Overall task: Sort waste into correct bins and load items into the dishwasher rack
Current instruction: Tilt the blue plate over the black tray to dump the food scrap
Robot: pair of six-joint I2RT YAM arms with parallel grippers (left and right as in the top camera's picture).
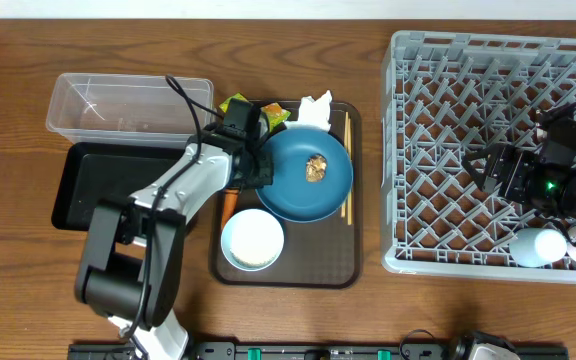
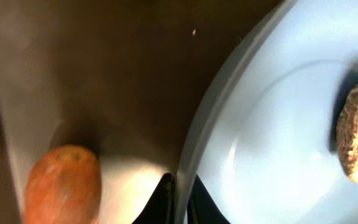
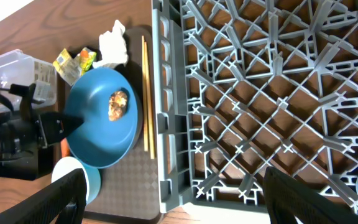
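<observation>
Narrow gap between carrot (image 2: 64,183) and plate (image 2: 278,124)

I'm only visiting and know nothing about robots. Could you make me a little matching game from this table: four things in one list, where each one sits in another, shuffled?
Things:
1. brown food scrap
2. chopsticks
3. white bowl
4. clear plastic tub

Places:
A. at the near end of the brown serving tray
B. on the table, just beyond the black tray
C. on the dark-blue plate
D. along the serving tray's right edge, beside the plate

Pairs: 1-C, 2-D, 3-A, 4-B
</observation>
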